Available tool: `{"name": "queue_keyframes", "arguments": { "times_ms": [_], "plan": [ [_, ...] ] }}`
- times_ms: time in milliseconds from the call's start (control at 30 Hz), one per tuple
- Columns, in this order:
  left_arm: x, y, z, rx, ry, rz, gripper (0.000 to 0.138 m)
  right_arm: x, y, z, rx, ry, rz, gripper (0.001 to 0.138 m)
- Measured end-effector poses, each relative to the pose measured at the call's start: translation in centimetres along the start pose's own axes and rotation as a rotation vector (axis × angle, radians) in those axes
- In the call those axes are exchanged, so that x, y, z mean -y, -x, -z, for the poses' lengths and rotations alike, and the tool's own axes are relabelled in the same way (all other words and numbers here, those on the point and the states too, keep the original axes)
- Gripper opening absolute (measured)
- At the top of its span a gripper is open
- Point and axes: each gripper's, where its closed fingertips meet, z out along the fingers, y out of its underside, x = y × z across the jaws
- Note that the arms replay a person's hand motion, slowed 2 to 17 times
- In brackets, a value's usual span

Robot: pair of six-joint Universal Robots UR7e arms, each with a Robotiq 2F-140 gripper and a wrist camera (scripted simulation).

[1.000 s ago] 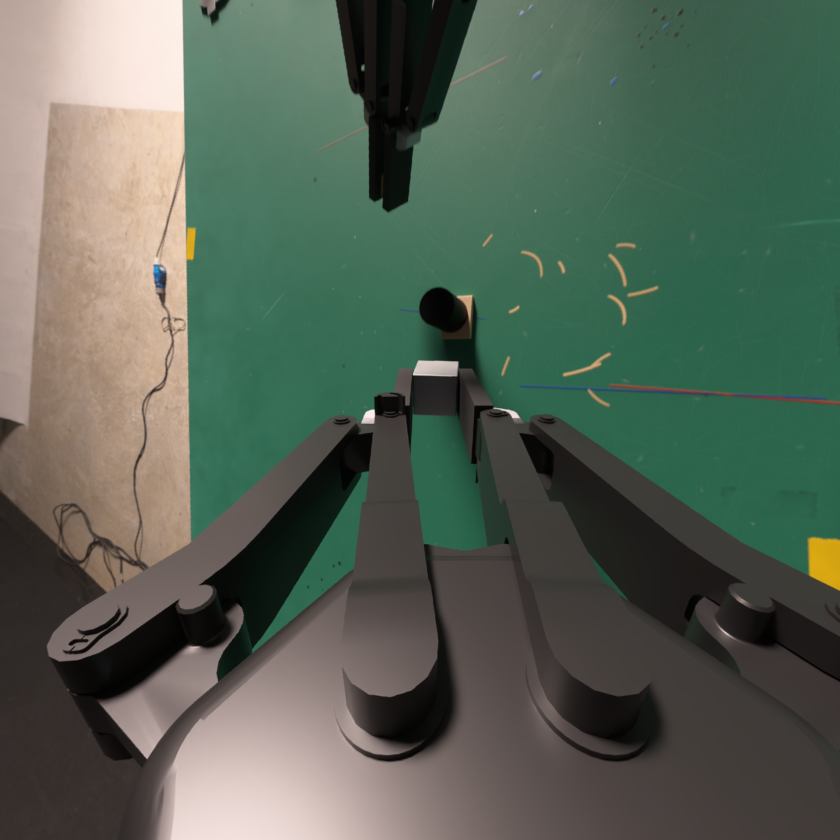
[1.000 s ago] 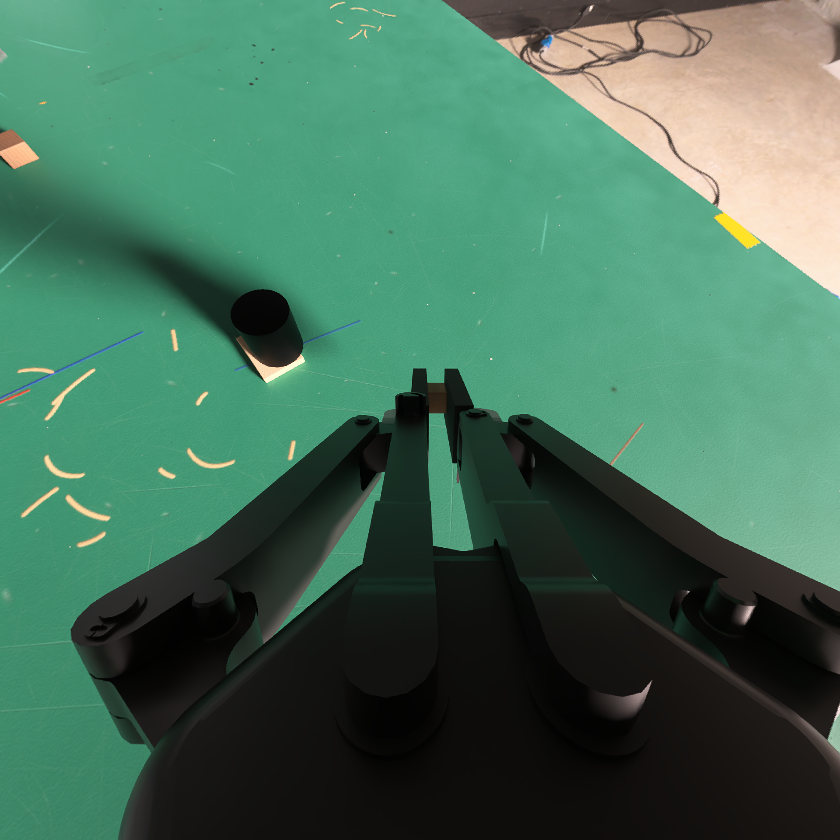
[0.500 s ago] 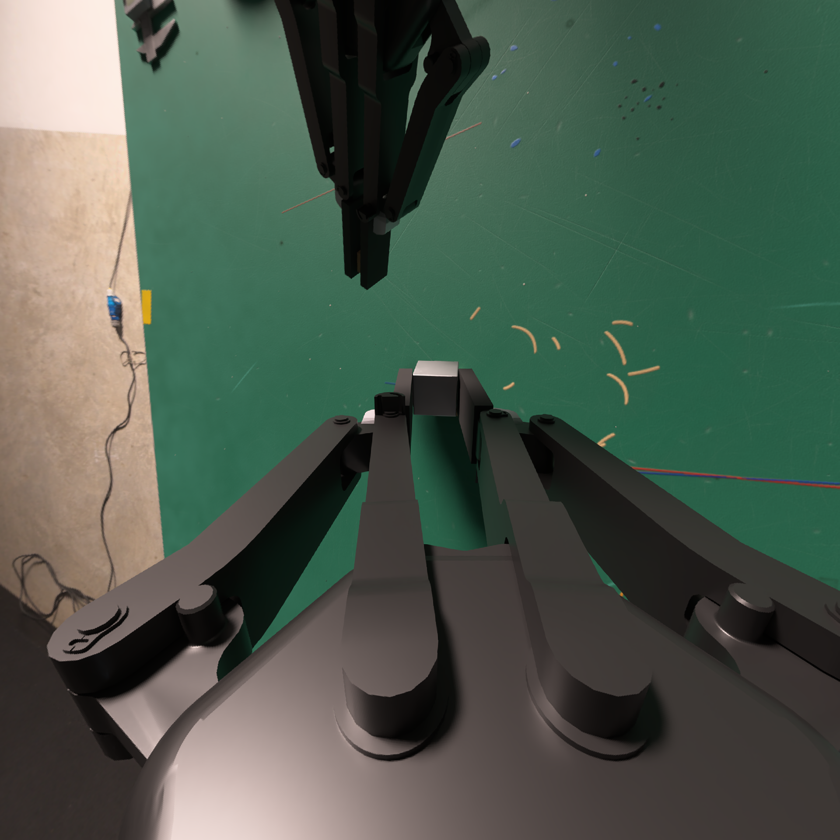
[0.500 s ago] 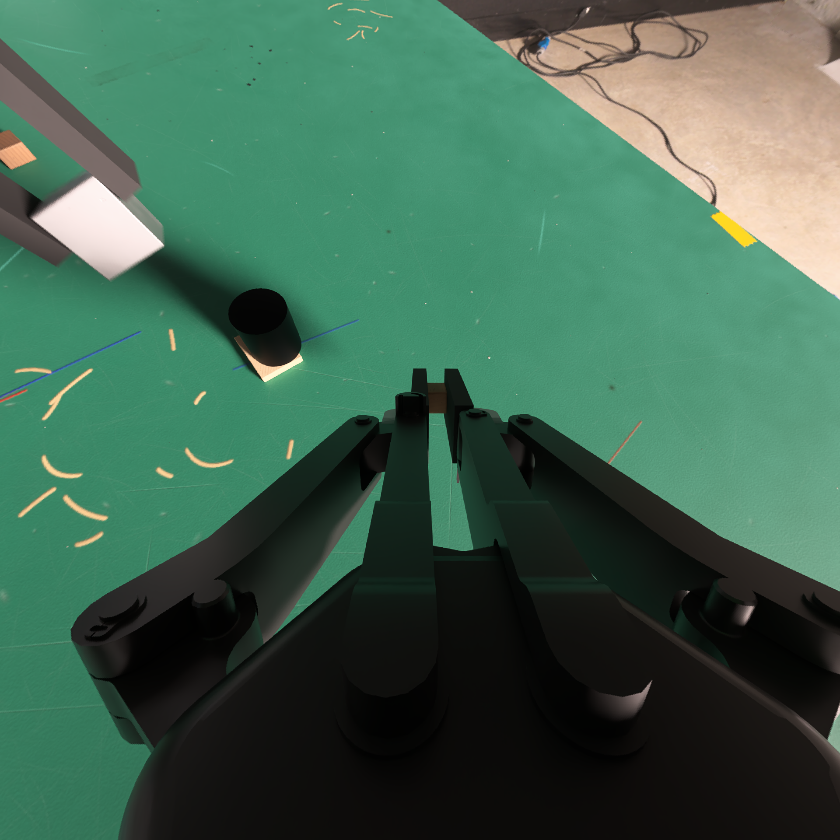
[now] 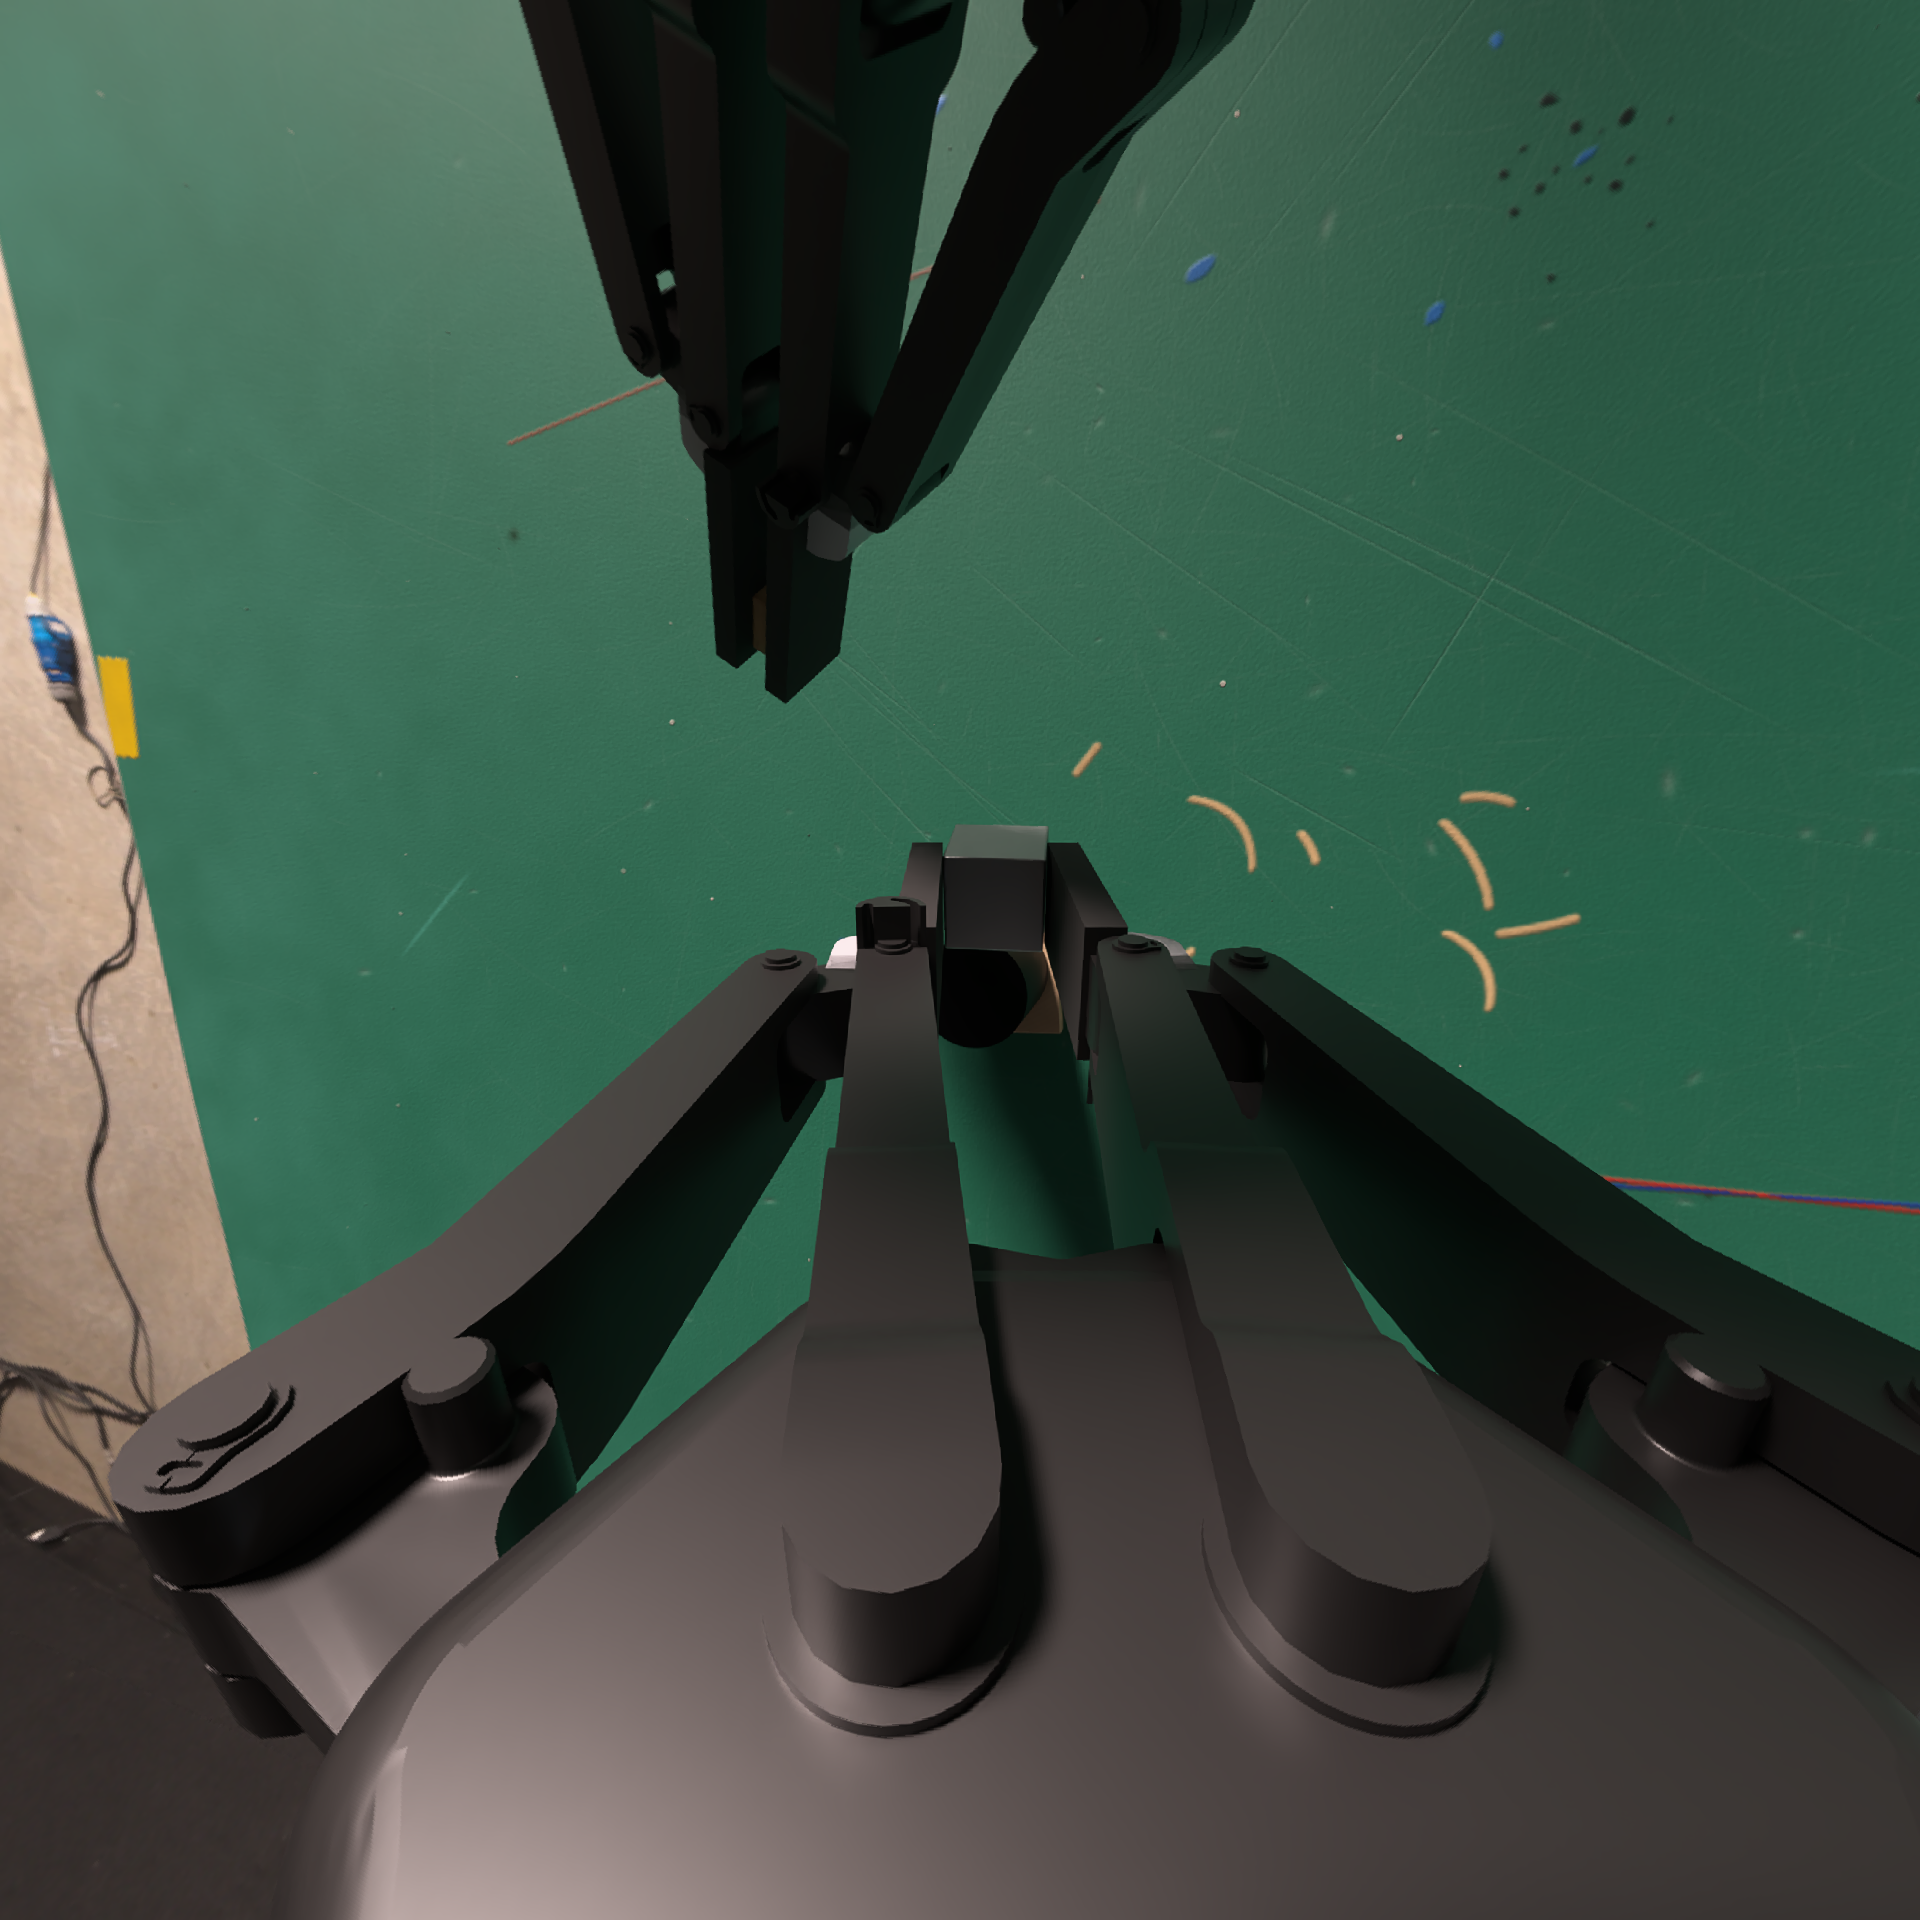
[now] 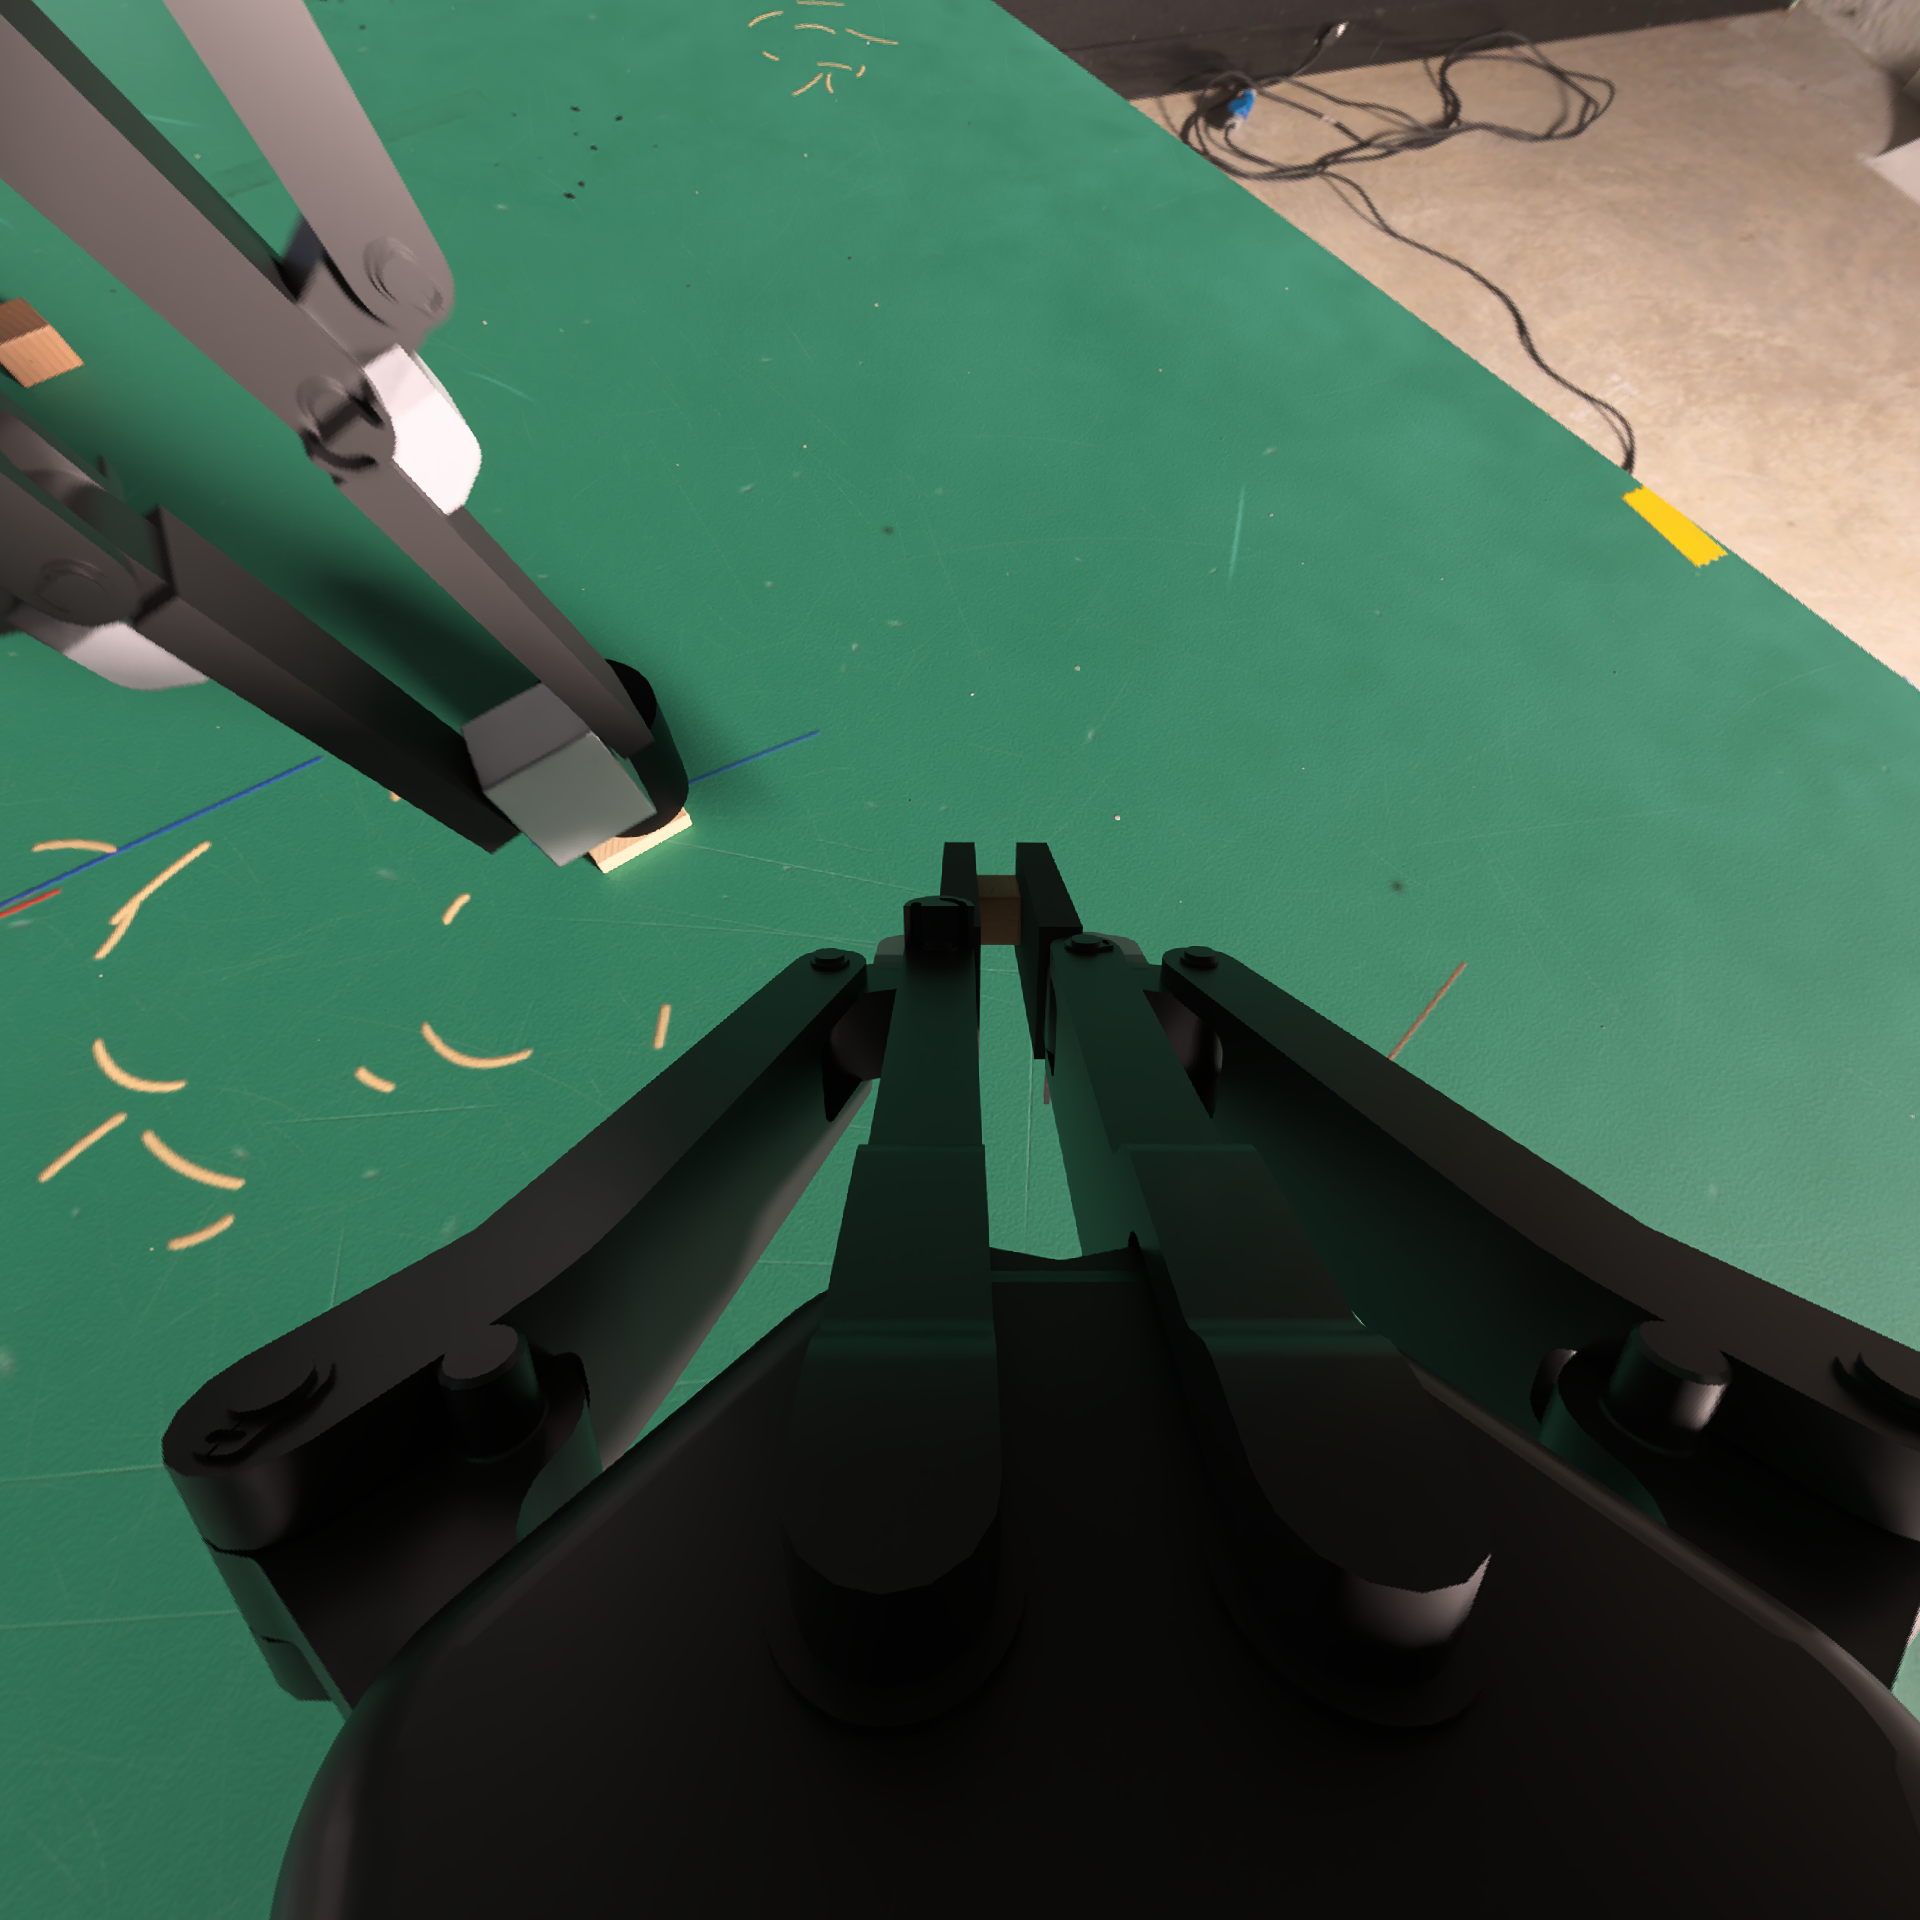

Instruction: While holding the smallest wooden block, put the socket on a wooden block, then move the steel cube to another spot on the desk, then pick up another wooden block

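Note:
My left gripper (image 5: 995,873) is shut on the steel cube (image 5: 992,894) and holds it in the air over the black socket (image 5: 979,1000), which sits on a pale wooden block (image 5: 1047,1006). In the right wrist view the cube (image 6: 556,774) hangs in front of the socket (image 6: 649,727) and that block (image 6: 639,844). My right gripper (image 6: 997,873) is shut on the smallest wooden block (image 6: 1000,906), held above the green desk (image 6: 1039,468). It also shows in the left wrist view (image 5: 779,665), beyond the cube.
Another wooden block (image 6: 36,348) lies at the far left of the right wrist view, behind the left arm. The desk edge with yellow tape (image 6: 1673,525) and floor cables (image 6: 1455,114) lies to the right. Tan chalk marks (image 5: 1465,883) dot the mat.
My left gripper has carried the steel cube forward, over the socket and its block and closer to the right gripper. The right gripper has stayed still with its block.

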Motion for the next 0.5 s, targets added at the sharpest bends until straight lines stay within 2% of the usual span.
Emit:
{"name": "queue_keyframes", "arguments": {
  "times_ms": [500],
  "plan": [
    [-0.1, -0.3, -3.8, -0.062, 0.097, 0.003, 0.027, 0.0, 0.0, 0.0, 0.006, -0.003, 0.0, 0.011]
  ]
}}
